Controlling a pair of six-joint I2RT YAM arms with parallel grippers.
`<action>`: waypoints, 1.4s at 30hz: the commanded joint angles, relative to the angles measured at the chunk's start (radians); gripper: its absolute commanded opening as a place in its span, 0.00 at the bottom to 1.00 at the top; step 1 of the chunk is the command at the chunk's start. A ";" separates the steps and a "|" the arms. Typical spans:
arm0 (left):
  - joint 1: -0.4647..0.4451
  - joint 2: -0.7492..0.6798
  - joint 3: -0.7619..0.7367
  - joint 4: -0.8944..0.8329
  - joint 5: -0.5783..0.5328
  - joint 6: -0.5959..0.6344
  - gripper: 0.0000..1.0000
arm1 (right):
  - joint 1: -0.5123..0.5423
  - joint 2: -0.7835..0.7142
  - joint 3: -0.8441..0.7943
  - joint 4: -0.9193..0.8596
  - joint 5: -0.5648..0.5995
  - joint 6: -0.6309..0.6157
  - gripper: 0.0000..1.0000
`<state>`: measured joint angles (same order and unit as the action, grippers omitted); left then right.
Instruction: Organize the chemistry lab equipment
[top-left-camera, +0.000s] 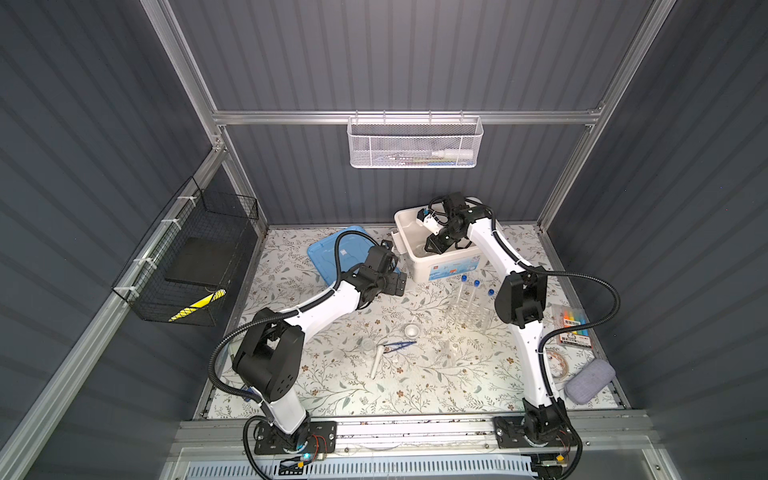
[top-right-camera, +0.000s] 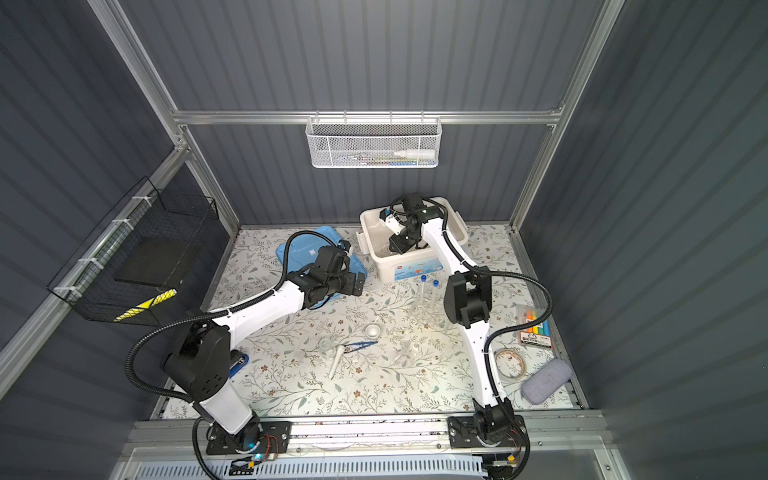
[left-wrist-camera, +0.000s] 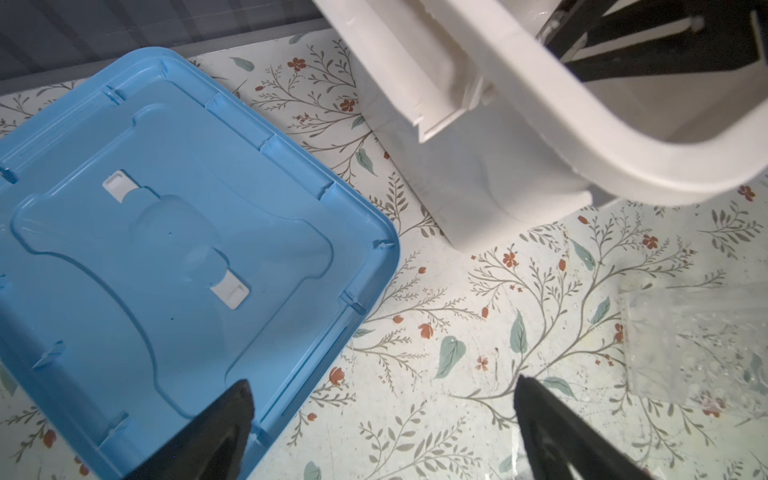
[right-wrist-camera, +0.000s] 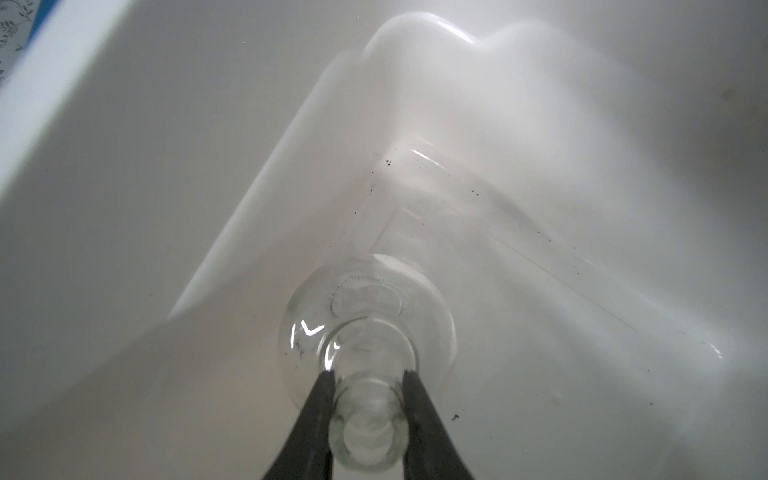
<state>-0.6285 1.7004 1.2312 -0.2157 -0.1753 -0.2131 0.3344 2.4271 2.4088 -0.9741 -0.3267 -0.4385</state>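
Observation:
My right gripper (right-wrist-camera: 368, 372) reaches down into the white storage box (top-left-camera: 449, 268), shut on the neck of a small clear glass flask (right-wrist-camera: 365, 307) that hangs near the box floor. In both top views that gripper (top-left-camera: 430, 245) is inside the box. My left gripper (left-wrist-camera: 384, 380) stands open and empty over the table beside the box (top-left-camera: 399, 284). Blue-capped test tubes (top-left-camera: 476, 291) stand in the clear rack (top-left-camera: 467, 318). On the mat lie a white bowl (top-left-camera: 412, 331), white pestle (top-left-camera: 377, 361), blue tweezers (top-left-camera: 401, 345) and two more glass vessels (top-left-camera: 368, 345) (top-left-camera: 451, 351).
The blue box lid (top-left-camera: 328, 253) lies flat left of the box, under my left wrist. A marker pack (top-left-camera: 573, 326), tape roll (top-left-camera: 555, 365) and grey case (top-left-camera: 590, 380) sit at the right edge. A stapler (top-right-camera: 239, 361) peeks out by the left arm's base.

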 joint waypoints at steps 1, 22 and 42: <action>0.005 0.003 0.042 0.013 0.050 0.010 1.00 | 0.001 -0.009 -0.001 -0.045 -0.066 -0.005 0.15; 0.004 0.033 0.118 0.029 0.117 -0.017 1.00 | 0.028 -0.077 -0.052 -0.016 -0.034 0.135 0.15; 0.004 0.070 0.161 0.011 0.114 -0.023 1.00 | 0.049 0.039 0.053 -0.048 0.044 0.239 0.15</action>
<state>-0.6281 1.7584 1.3575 -0.2008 -0.0738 -0.2214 0.3763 2.4596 2.4321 -1.0004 -0.2619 -0.2161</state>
